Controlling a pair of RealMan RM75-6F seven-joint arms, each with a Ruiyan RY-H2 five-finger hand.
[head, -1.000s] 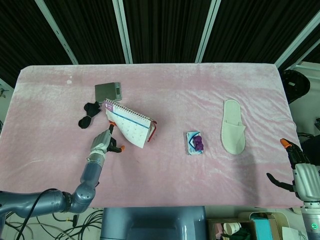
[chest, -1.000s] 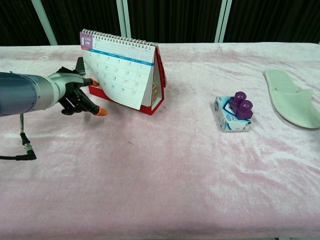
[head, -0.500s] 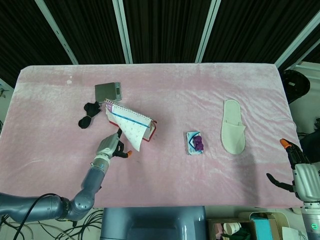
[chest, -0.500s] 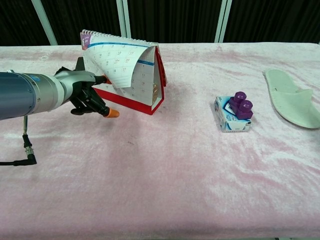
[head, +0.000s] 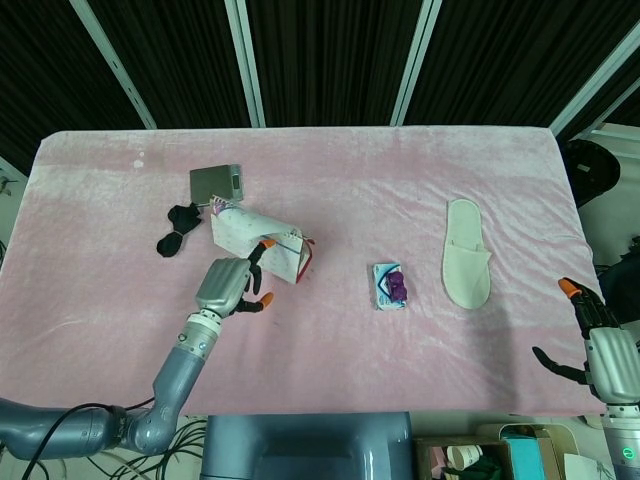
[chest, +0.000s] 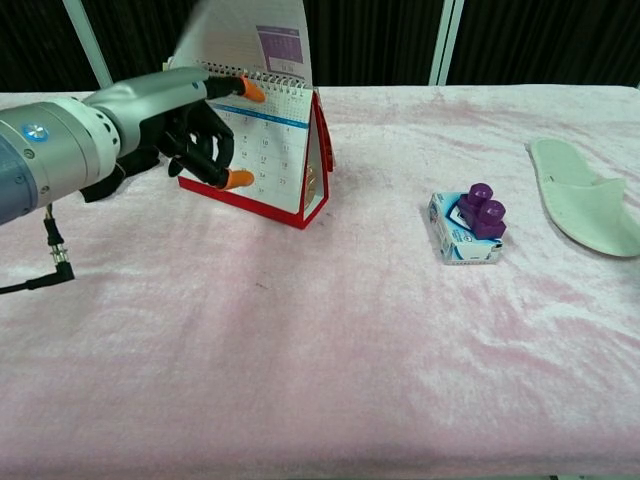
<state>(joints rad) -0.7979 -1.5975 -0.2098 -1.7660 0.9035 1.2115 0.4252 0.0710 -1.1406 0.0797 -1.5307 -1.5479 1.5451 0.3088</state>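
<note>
Left hand lifts a white paper page up off the red-based spiral desk calendar, one fingertip under it, others curled. Calendar stands left of the purple-capped box. Right hand, far right of calendar, fingers spread, holds nothing.

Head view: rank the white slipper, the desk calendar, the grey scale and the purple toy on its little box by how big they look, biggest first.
1. desk calendar, though the left hand covers part of it
2. white slipper, close to the calendar in spread
3. grey scale
4. purple toy with its box
</note>
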